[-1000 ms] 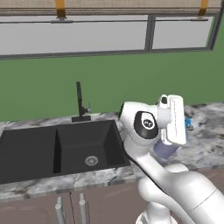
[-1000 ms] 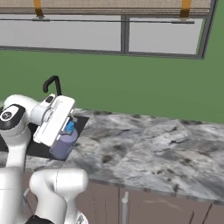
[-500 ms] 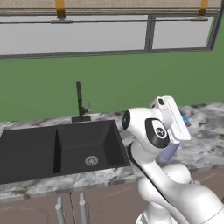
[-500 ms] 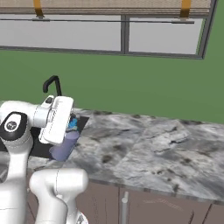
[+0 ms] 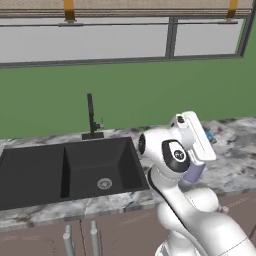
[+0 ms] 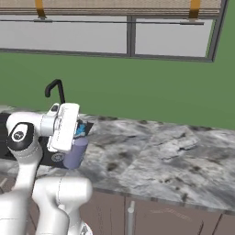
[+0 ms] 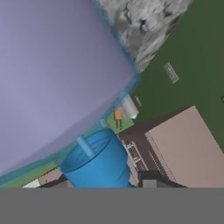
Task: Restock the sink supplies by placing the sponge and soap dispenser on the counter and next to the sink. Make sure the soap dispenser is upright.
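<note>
The gripper (image 6: 75, 137) is pinched on the soap dispenser (image 6: 75, 153), holding it near the counter's (image 6: 156, 156) front edge just beside the right rim of the sink (image 5: 70, 167). To the right the marbled top runs open toward the far wall. The arm is folded, hand tilted over the bottle.

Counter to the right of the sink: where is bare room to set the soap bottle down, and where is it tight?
The counter is bare from the soap dispenser rightward to the picture's edge. Tight: the strip by the sink rim, taken up by the arm and bottle, and behind the faucet.
</note>
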Robot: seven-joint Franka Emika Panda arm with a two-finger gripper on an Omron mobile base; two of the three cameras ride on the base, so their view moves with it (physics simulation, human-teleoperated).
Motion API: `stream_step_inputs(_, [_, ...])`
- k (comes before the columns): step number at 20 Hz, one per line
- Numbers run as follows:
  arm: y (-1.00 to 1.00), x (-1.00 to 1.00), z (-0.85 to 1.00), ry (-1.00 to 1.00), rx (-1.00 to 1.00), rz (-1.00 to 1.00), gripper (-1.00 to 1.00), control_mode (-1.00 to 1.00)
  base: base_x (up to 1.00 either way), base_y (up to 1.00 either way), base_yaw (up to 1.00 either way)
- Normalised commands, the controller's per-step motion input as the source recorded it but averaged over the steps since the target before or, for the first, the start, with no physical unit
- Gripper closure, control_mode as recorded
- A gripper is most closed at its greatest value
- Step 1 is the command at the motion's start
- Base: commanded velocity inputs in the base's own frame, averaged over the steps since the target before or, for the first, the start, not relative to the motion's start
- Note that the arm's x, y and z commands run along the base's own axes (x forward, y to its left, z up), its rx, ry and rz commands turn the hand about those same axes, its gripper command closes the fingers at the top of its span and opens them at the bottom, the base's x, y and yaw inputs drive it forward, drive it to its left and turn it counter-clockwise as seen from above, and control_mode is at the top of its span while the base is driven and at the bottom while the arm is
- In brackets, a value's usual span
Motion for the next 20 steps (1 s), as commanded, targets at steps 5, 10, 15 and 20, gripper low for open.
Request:
stream_step_inputs(5, [0.0,0.28,0.0,0.0,-0.06,-0.21,1.0,-1.0,0.0,0.0,0.0])
stream_step_inputs(10, [0.05,0.43,0.0,0.0,-0.03,-0.29,1.0,-1.0,0.0,0.0,0.0])
stream_step_inputs(15, [0.1,0.39,-0.02,0.0,-0.06,-0.34,1.0,-1.0,0.0,0.0,0.0])
stream_step_inputs(20, [0.32,0.33,0.0,0.0,-0.11,-0.28,1.0,-1.0,0.0,0.0,0.0])
